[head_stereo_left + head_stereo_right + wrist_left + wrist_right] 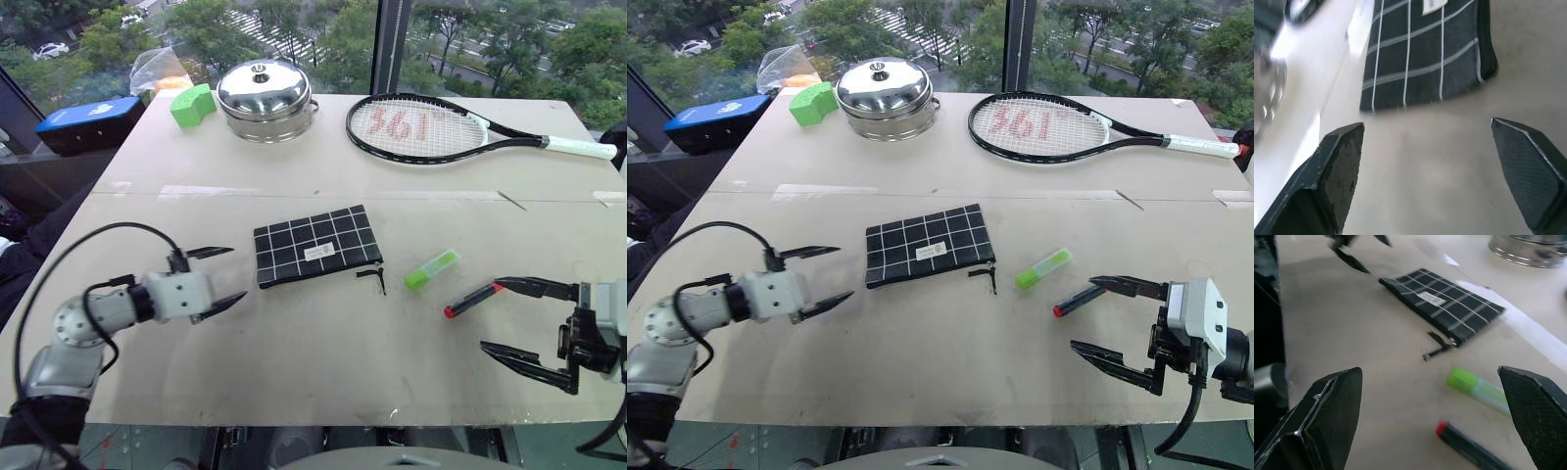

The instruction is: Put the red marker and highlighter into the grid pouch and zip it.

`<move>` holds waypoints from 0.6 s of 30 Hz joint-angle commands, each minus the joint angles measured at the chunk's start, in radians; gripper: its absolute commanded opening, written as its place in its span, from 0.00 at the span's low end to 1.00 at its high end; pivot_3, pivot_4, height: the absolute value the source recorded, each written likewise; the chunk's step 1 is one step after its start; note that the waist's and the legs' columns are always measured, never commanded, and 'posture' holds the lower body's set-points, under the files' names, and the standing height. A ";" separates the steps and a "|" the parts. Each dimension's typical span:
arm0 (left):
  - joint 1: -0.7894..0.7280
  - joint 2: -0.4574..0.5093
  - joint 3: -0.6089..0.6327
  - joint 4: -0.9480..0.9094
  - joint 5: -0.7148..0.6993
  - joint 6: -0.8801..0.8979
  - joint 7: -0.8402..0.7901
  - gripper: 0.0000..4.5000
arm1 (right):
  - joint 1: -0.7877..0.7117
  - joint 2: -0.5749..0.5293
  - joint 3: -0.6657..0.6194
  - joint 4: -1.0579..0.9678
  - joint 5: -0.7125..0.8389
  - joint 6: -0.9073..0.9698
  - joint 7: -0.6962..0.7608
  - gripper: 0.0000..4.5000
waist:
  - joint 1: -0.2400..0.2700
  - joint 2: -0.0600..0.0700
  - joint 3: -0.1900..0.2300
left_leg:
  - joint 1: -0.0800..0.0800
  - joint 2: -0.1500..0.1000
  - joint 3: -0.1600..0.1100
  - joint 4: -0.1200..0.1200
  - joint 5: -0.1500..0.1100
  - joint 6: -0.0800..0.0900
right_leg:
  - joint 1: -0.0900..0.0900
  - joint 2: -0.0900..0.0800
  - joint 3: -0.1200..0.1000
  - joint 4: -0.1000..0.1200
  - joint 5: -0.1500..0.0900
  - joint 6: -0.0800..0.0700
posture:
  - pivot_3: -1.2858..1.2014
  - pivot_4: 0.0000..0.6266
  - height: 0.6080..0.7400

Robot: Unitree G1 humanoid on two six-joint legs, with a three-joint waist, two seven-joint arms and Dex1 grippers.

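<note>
The grid pouch (316, 245) lies flat in the middle of the table, its black zipper pull (373, 275) trailing off its right end. To the right of it rest the pale green highlighter (432, 268) and, closer to the front edge, the red marker (473, 300). My right gripper (516, 318) stands open just right of the marker, apart from it, with nothing between its fingers. On the pouch's left, my left gripper (223, 277) is open and empty, a short gap from the pouch edge (1425, 100). The right wrist view shows the marker (1469, 445), highlighter (1476, 387) and pouch (1442, 303).
At the back of the table stand a lidded steel pot (265, 99), a green block (192, 105) and a tennis racket (441, 130). A blue case (88, 122) sits beyond the table's back left corner. The table's front edge (294, 421) runs close below my right gripper.
</note>
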 commanded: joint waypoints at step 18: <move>-0.192 -0.183 -0.241 0.141 0.290 -0.018 0.309 0.93 | 0.047 0.022 -0.014 -0.088 -0.007 -0.028 -0.108 1.00 | 0.013 0.007 -0.007 | 0.008 0.000 0.001 0.001 0.000 0.001 | 0.008 0.004 -0.005 0.002 0.002 0.004 | 0.52 0.24 1.00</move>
